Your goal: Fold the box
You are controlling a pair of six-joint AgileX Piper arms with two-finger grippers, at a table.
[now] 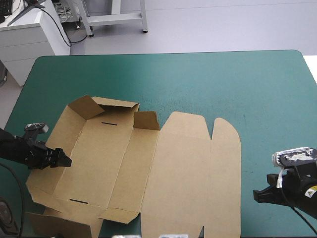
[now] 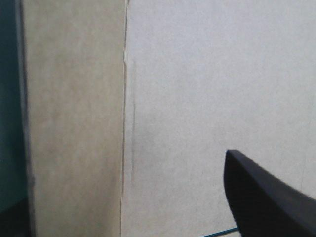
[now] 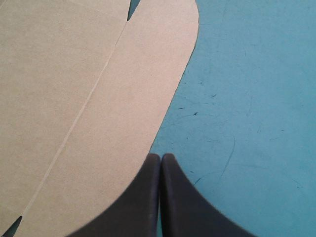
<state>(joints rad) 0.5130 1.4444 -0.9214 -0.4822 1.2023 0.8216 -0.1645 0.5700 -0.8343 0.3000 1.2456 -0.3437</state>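
I could read no word, number or brand anywhere. The box [image 1: 183,173] offered me nothing legible. A small pale label [image 1: 311,191] sat on my right arm, at about four o'clock on the table [image 1: 247,89], and its marks were too small to make out.
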